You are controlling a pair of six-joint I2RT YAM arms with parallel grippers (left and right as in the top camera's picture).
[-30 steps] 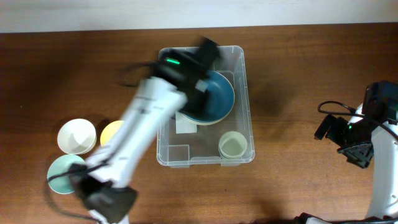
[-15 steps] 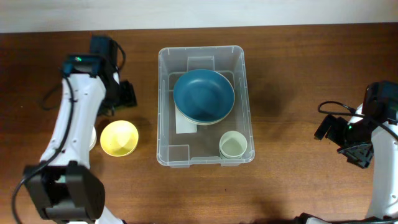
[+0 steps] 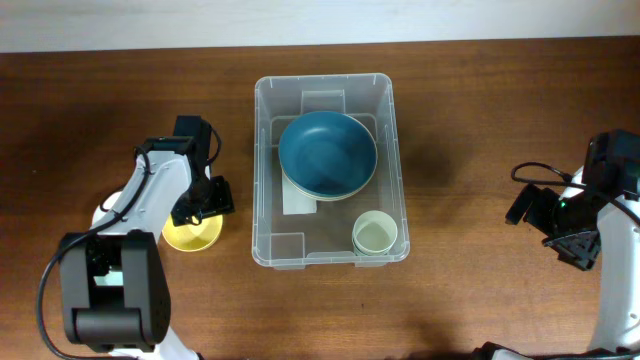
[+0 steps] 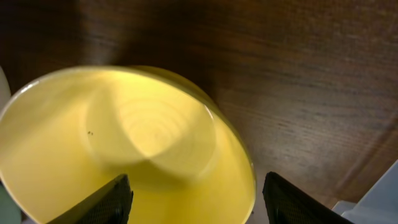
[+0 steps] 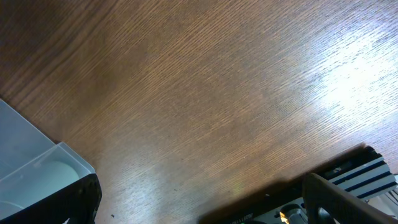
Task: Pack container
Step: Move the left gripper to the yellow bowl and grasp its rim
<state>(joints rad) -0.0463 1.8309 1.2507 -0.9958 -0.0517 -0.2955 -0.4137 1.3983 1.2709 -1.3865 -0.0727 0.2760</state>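
The container (image 3: 398,150), a large clear plastic bin, stands at mid-table. It holds a blue bowl (image 3: 327,152) and a small pale green bowl (image 3: 375,233). Its white label (image 3: 297,198) shows beside the blue bowl. A yellow bowl (image 3: 192,237) sits on the table left of the container. My left gripper (image 3: 200,203) is open, low over this yellow bowl (image 4: 124,143). In the left wrist view the bowl's right rim lies between the gripper's (image 4: 196,199) fingers. My right gripper (image 3: 545,220) is open and empty over bare wood at the far right (image 5: 214,199).
A white bowl (image 3: 102,212) peeks out from under my left arm, left of the yellow bowl. A corner of the container (image 5: 31,155) shows at the left of the right wrist view. The table is brown wood.
My left arm swung from above the container out to the left, then came down over the yellow bowl. The right arm has not moved.
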